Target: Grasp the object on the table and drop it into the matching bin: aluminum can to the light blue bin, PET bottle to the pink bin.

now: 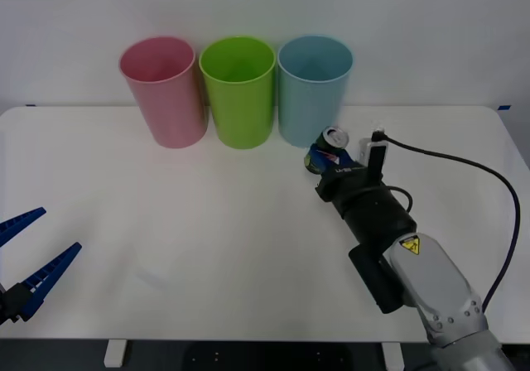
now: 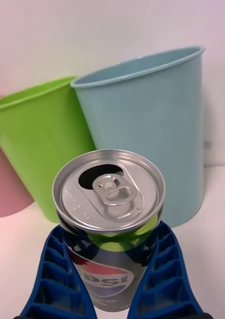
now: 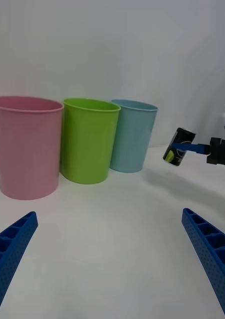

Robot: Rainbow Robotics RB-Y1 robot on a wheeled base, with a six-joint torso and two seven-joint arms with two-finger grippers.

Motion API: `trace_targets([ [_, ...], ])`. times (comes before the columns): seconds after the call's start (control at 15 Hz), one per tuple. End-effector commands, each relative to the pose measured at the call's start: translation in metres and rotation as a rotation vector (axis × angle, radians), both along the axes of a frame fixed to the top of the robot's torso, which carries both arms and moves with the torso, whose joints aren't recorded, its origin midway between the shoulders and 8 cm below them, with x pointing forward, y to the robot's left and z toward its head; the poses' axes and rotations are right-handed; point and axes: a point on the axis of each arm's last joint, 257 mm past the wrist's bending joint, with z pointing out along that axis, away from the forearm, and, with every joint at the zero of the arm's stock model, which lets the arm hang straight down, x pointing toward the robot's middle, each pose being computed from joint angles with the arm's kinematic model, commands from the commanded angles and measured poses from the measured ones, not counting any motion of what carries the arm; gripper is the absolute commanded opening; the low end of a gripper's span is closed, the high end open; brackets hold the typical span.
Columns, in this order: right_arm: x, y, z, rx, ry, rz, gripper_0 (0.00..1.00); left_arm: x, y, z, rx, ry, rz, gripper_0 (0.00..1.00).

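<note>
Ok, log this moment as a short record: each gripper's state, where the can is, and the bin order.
right gripper: shut on the aluminum can, beside the light blue bin
can: lifted off the table, tilted, tab opening already open
left gripper: open, idle at the near left of the table
bins, left to right: pink bin, lime green bin, light blue bin

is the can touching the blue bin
Apart. In the left wrist view the can, held off the table by the right gripper, has white wall showing between it and the blue bin.
</note>
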Motion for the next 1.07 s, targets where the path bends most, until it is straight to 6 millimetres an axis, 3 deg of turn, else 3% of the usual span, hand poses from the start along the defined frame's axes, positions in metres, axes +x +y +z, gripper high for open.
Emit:
trace_targets([
  [0.07, -0.011, -0.003, 0.022, 0.061, -0.019, 0.028, 0.0, 0.0, 0.0, 0.0, 0.0, 0.0, 0.0, 1.0],
  [0.73, -0.024, -0.007, 0.12, 0.028, -0.168, 0.19, 0.0, 0.0, 0.0, 0.0, 0.0, 0.0, 0.0, 1.0],
  [1.07, -0.014, -0.009, 0.16, -0.048, -0.232, 0.246, 0.0, 0.0, 0.0, 0.0, 0.0, 0.0, 0.0, 1.0],
])
